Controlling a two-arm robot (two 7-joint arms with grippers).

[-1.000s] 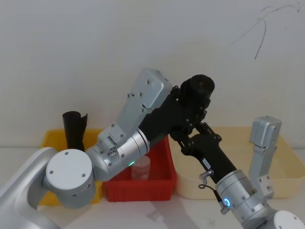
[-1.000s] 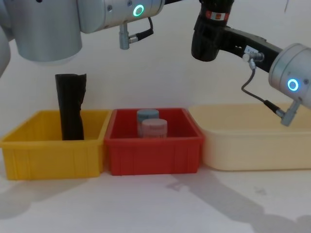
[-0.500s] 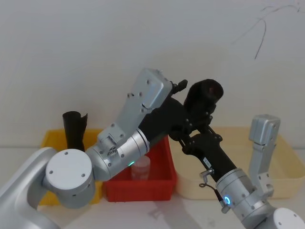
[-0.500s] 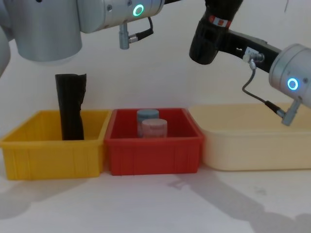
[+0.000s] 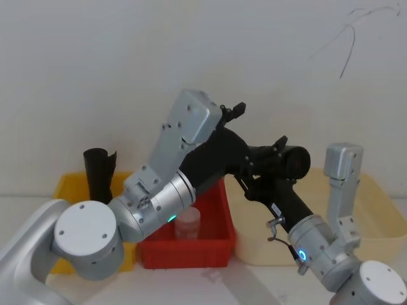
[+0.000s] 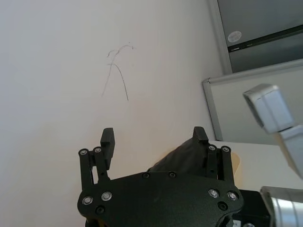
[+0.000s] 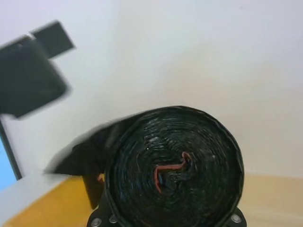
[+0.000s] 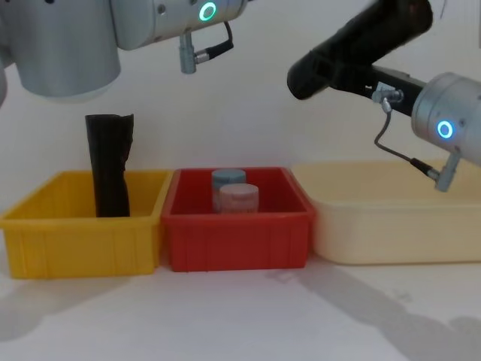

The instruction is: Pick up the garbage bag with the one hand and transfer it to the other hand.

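Left of the red bin [image 8: 237, 241] and touching it is a yellow bin [image 8: 79, 241] with a spare black roll [image 8: 109, 165] standing upright in it. It is not in play. The left gripper [image 6: 153, 140] hangs high above the red bin, jaws spread wide and holding nothing. The roll sits just beside one finger [image 6: 199, 137], and contact can't be told. The red bin itself holds two small jars [image 8: 235, 192]. High above the red bin's right edge, the right gripper [image 5: 270, 164] is clamped across the garbage bag [image 8: 359, 41]. The bag is in the air and tilted, low end toward the red bin and high end away to the right. Right of the red bin and touching it is a cream tray [image 8: 391, 226]. Judged from this, the handover looks essentially made, with the bag's weight on the right side. As for handling, the bag is probably light, and stiff along its length because it's wound tight. The film is slick and the outer wrap can slide or unwind. It's not fragile and squashes a little under the pads. The best hold is across the diameter near mid-length, firm and clear of the ends, so it doesn't pivot or telescope out.
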